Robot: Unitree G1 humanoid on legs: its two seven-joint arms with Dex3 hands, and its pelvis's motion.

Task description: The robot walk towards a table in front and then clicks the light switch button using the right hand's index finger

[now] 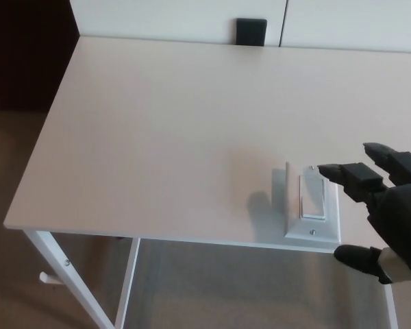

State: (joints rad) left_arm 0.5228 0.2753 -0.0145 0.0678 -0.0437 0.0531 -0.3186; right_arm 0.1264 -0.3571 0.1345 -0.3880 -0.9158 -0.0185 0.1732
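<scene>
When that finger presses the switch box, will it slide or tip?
The light switch box looks small and loose on the smooth white table, so it may slide. It lies flat and low, so tipping seems unlikely. The right hand pressing downward probably pins it.

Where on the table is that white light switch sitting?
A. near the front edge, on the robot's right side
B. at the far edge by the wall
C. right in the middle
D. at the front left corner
A: the light switch lies close to the table front edge, right beside the right hand.
</scene>
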